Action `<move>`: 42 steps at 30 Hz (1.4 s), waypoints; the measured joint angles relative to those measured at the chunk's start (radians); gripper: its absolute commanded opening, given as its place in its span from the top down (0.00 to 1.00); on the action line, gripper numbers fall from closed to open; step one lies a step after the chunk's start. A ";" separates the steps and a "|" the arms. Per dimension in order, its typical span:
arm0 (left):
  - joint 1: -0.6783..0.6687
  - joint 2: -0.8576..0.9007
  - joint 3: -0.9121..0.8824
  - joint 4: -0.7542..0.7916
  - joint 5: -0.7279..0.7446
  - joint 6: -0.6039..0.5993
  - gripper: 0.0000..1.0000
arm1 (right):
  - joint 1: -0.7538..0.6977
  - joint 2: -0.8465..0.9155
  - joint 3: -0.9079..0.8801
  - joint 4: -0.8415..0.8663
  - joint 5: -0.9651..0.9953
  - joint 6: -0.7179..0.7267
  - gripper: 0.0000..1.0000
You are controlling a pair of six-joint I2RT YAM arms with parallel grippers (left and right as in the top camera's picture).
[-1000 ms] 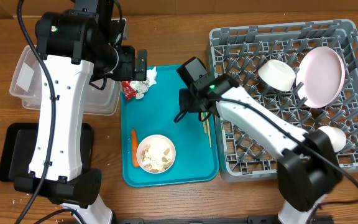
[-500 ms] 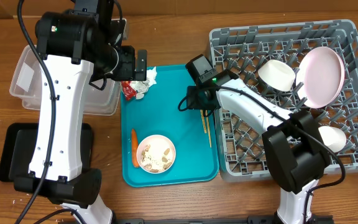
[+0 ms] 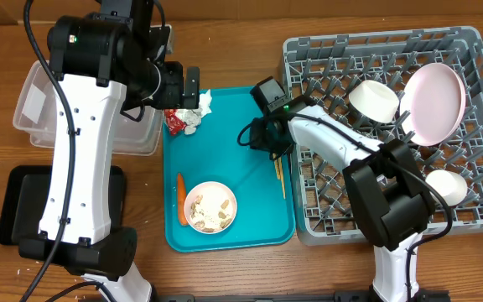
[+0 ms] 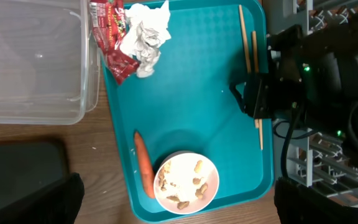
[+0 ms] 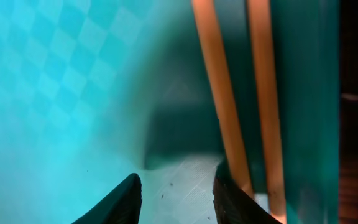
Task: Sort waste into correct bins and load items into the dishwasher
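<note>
The two chopsticks (image 3: 279, 174) lie side by side on the teal tray (image 3: 225, 159), hard against its right rim next to the dish rack (image 3: 476, 50), their long axis running along that rim, from the far side of the table toward the near side. The right gripper (image 5: 176, 194) is low over the tray floor beside their middle, jaws partly apart with only bare tray between them; one fingertip (image 5: 229, 198) sits against the inner chopstick, and nothing is clamped. The carrot piece (image 3: 180, 200) lies nearly parallel to the chopsticks, just left of the bowl of scraps (image 3: 210, 206). The left gripper (image 3: 189, 87) hangs wide open above the red wrapper (image 3: 173, 122) and crumpled paper (image 3: 196, 107).
</note>
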 measured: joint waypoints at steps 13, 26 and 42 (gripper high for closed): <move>0.000 0.000 0.000 0.000 0.003 0.003 0.00 | 0.048 -0.002 0.001 -0.072 -0.107 -0.145 0.63; 0.000 0.000 0.000 0.000 0.003 0.007 0.00 | -0.053 -0.167 -0.008 -0.204 -0.080 -0.201 0.54; 0.000 0.000 0.000 0.000 0.003 0.007 0.00 | -0.017 -0.172 -0.008 -0.146 -0.050 -0.229 0.56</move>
